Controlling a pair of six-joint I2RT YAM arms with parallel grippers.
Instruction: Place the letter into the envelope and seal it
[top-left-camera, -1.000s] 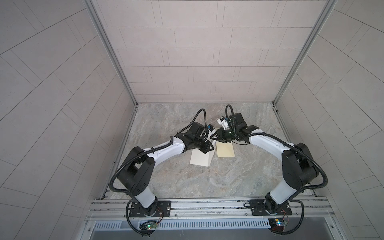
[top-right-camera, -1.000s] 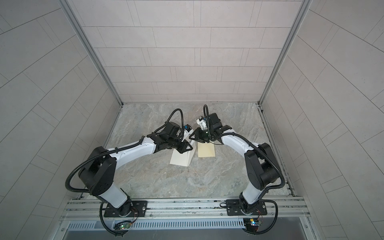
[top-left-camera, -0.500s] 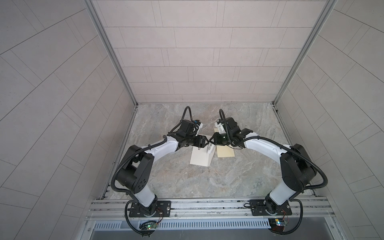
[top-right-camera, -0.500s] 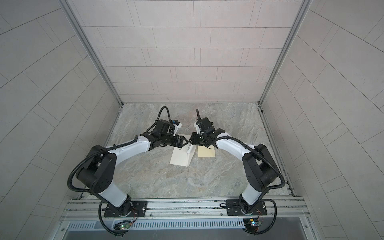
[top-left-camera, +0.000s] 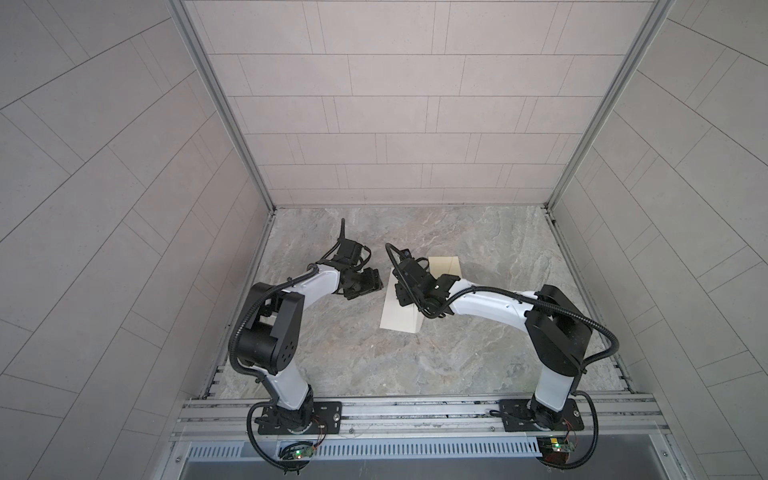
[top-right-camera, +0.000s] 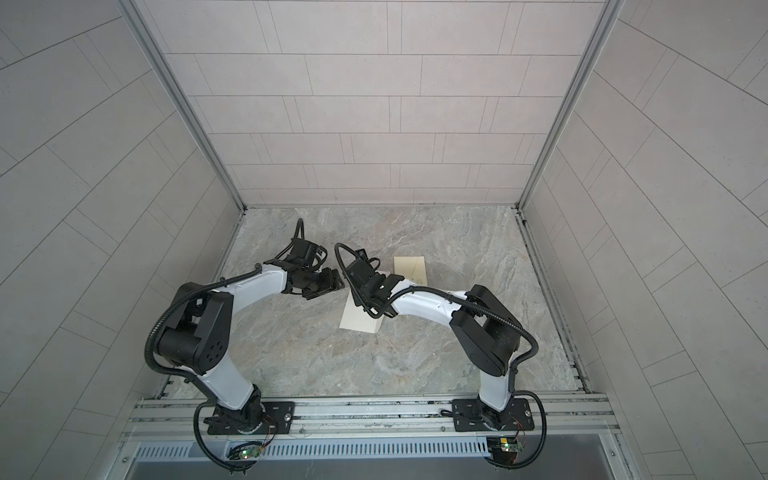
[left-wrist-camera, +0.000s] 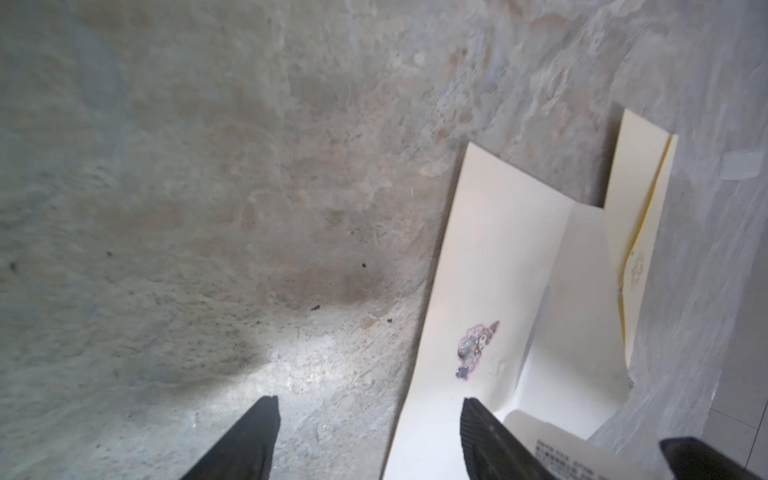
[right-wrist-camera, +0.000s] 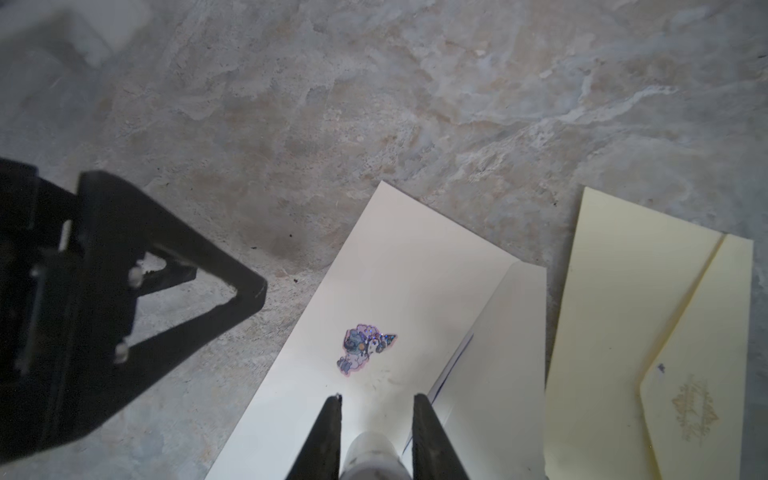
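Surroundings: pale tiled walls (top-left-camera: 374, 104) closed in a grey marbled tabletop (top-left-camera: 490, 249).
Step in hand: insertion, by my reading, and not yet done. The letter lay outside the envelope, so the task looked early.
Letter: a white folded sheet (right-wrist-camera: 395, 270) lay near the middle of the tabletop, with one panel slightly lifted along the fold. It carried a small cartoon sticker (right-wrist-camera: 365, 349) and a blue line (right-wrist-camera: 455, 361) at the fold. Calling it the letter was a judgement, not a certainty.
Envelope: cream (right-wrist-camera: 623, 311), just beside the letter toward the right arm. Its pointed flap lay down and bore a gold emblem (right-wrist-camera: 696, 409).
Left gripper (left-wrist-camera: 368, 401): jaws stood wide apart with nothing between them, just beside the letter's edge.
Right gripper (right-wrist-camera: 377, 399): it hung over the letter, jaws partly closed on a white cylinder (right-wrist-camera: 372, 455). What that was could not be told.
Next move: probably raising the envelope's flap, then pinching the thin sheet by its lifted panel. Only the left gripper was free for this.
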